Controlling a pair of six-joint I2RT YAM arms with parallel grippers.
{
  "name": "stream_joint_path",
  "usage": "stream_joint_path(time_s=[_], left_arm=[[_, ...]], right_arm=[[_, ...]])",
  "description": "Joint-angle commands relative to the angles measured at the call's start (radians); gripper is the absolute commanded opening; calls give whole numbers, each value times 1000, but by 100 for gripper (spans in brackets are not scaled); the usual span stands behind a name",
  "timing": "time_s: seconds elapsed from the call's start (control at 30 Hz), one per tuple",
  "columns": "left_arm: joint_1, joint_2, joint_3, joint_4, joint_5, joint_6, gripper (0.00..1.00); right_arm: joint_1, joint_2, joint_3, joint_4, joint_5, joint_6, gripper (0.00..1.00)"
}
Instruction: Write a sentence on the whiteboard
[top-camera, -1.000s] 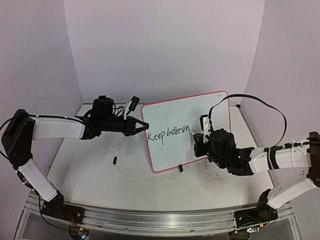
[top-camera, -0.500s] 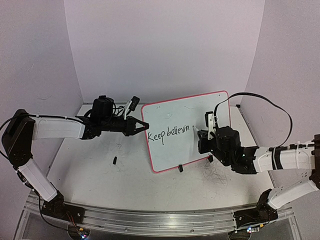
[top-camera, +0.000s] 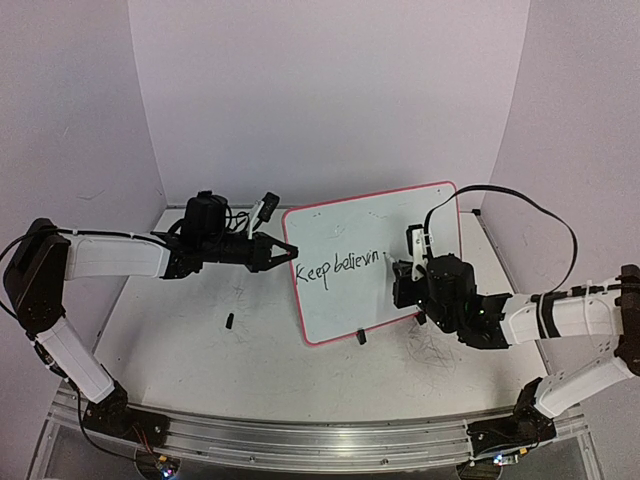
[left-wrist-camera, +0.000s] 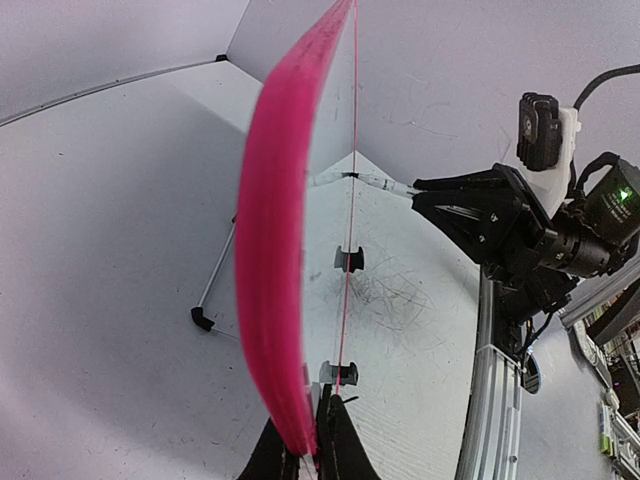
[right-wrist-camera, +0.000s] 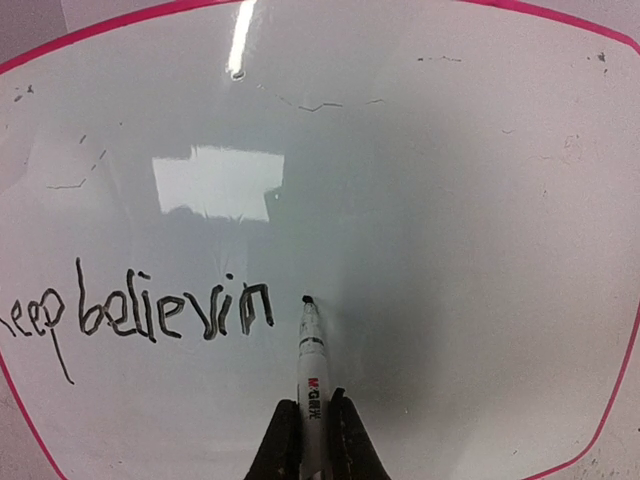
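Note:
The whiteboard (top-camera: 370, 240) stands tilted up near the middle of the table, white with a pink rim. My left gripper (top-camera: 283, 252) is shut on its left edge; in the left wrist view that pink rim (left-wrist-camera: 275, 300) runs between the jaws of my left gripper (left-wrist-camera: 308, 455). The sentence (top-camera: 338, 267) reads "Keep believin" in black letters (right-wrist-camera: 170, 310). My right gripper (right-wrist-camera: 315, 440) is shut on a white marker (right-wrist-camera: 312, 375). Its black tip touches the board just right of the last letter. From above, my right gripper (top-camera: 400, 272) sits at the line's end.
Two black clips (top-camera: 361, 337) hold the board's lower edge. A small black cap (top-camera: 229, 321) lies on the table left of the board. Grey scribbles (top-camera: 432, 352) mark the tabletop near the right arm. A thin metal stand leg (left-wrist-camera: 212, 285) props the board from behind.
The right gripper and marker shifted slightly right, then back a little by the end of the word. The left arm and the board held still.

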Motion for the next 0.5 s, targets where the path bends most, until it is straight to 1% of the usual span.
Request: stream_joint_path(time_s=[0.0, 0.47], left_arm=[[-12, -10, 18, -56, -44, 103, 0], [-15, -9, 19, -56, -45, 104, 0]], right_arm=[[-1, 16, 30, 45, 28, -10, 0], [-1, 13, 24, 68, -17, -35, 0]])
